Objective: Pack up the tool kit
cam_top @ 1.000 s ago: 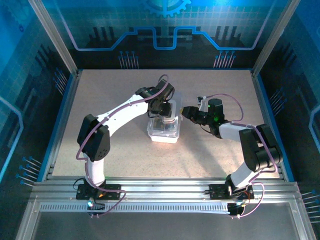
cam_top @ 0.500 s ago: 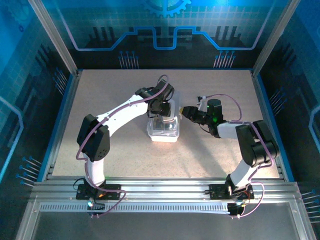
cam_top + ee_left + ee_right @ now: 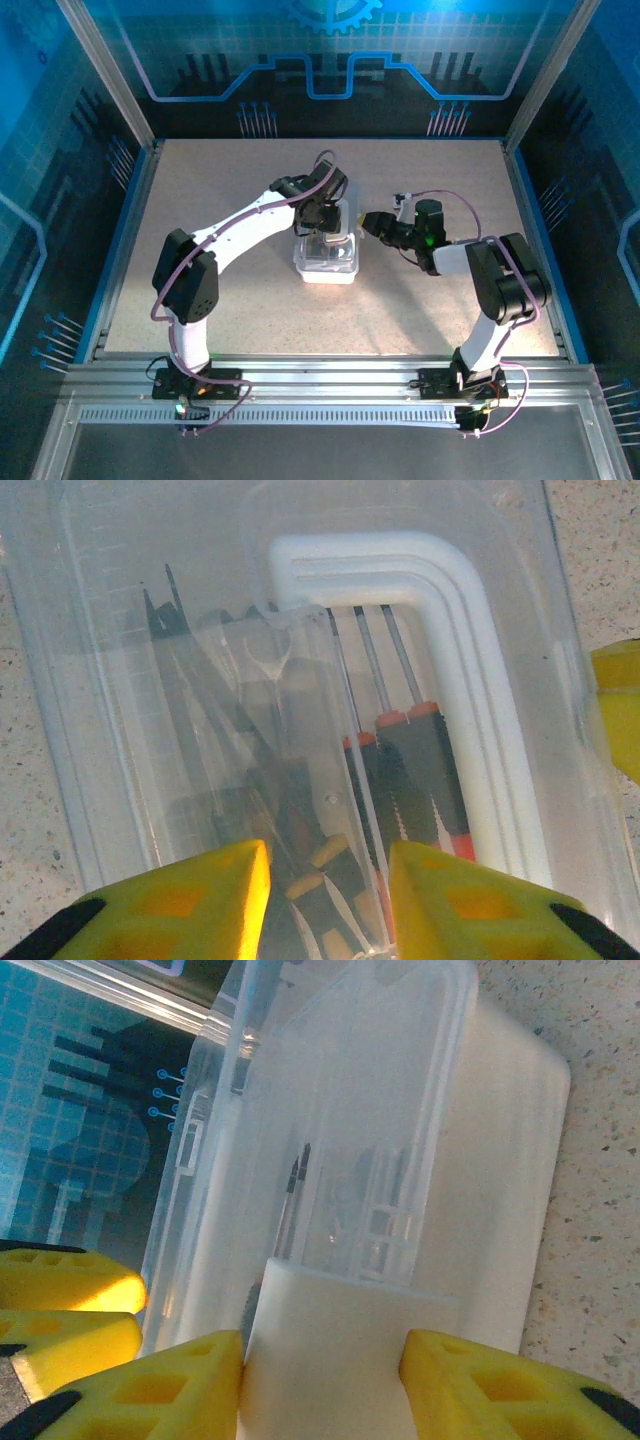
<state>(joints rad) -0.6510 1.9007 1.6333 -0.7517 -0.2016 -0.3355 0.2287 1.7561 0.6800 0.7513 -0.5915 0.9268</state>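
- Clear case (image 3: 327,262) sits mid-worktop (image 3: 200,180), w/ screwdrivers (image 3: 420,770) inside.
- Your L pincer (image 3: 325,900) hovers over the lid, fingers apart; grasping or not, can't tell.
- Your R pincer (image 3: 320,1390) straddles the white handle (image 3: 345,1345) on the case's right side; grip can't tell.

The top external view looks steeply down from above and behind the arm bases. It takes in the whole worktop (image 3: 250,300) from afar, with the clear case (image 3: 327,262) small at its middle. The left wrist view looks down past the left fingers (image 3: 190,905) onto the case from very near. The right wrist view faces the case from the side, past the right fingers (image 3: 150,1390), equally near. All three share the case, and the right wrist view also catches the left fingers.
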